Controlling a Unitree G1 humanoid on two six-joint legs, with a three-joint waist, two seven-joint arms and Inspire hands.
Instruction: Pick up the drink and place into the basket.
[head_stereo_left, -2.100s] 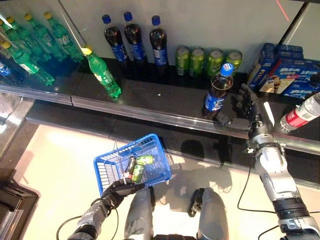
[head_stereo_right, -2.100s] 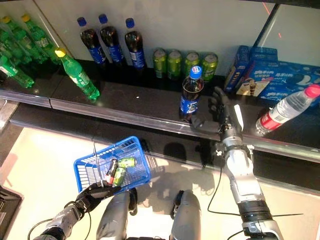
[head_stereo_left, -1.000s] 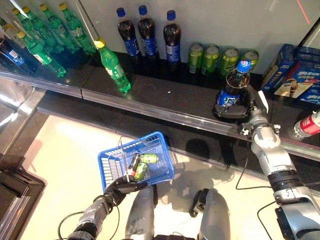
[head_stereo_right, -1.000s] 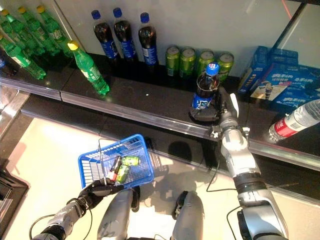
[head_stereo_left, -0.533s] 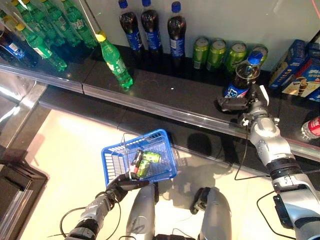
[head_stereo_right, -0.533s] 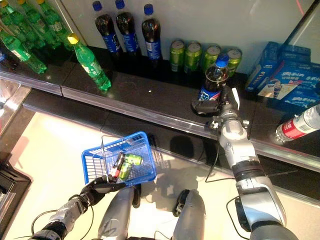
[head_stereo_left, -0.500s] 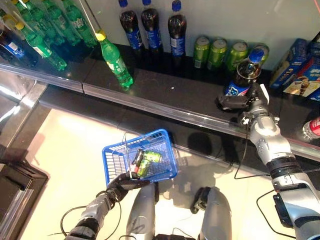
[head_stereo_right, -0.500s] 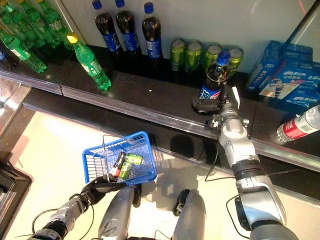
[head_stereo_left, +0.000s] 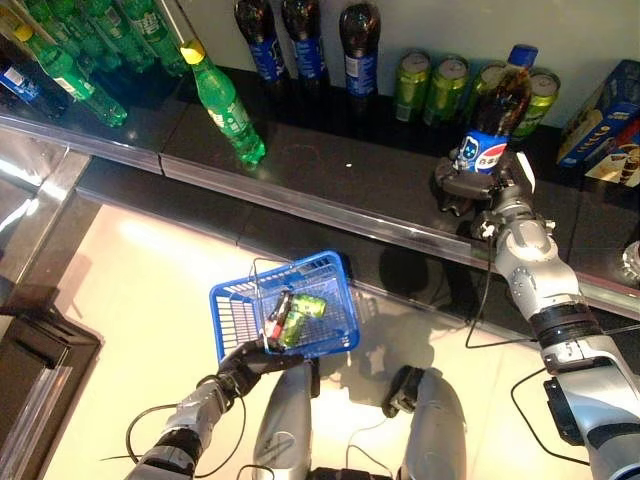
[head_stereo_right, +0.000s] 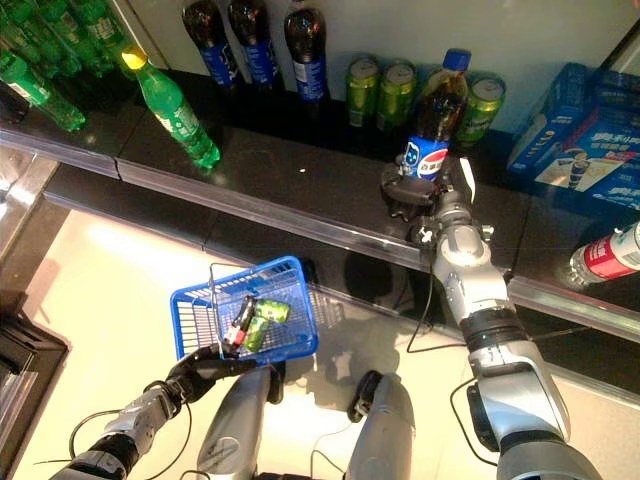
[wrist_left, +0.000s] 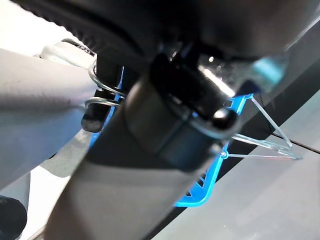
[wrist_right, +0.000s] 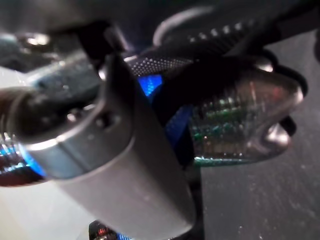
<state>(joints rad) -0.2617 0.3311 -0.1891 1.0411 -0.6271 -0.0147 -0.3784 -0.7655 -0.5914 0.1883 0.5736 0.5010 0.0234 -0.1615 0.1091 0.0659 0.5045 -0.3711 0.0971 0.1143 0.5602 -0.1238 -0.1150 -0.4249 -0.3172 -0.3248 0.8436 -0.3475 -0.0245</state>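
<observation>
1. Left eye view: the right hand (head_stereo_left: 468, 188) is wrapped round the base of a cola bottle (head_stereo_left: 492, 125) that leans at 1 o'clock on the black shelf (head_stereo_left: 330, 180), in front of the green cans (head_stereo_left: 430, 85). At 7 o'clock the left hand (head_stereo_left: 243, 362) is closed on the wire handle of the blue basket (head_stereo_left: 240, 318), which holds two cans (head_stereo_left: 298, 309) above the pale floor (head_stereo_left: 130, 290). A green bottle (head_stereo_left: 225, 105) leans alone at 11 o'clock.
2. Right eye view: it adds blue boxes (head_stereo_right: 585, 125) and a standing water bottle (head_stereo_right: 605, 255) at 3 o'clock.
3. Left wrist view: only here the handle wires show hooked under the dark fingers (wrist_left: 95, 117).
4. Right wrist view: the bottle's ribbed base shows close, past the thumb (wrist_right: 107, 165). Label writing is too small to read.
</observation>
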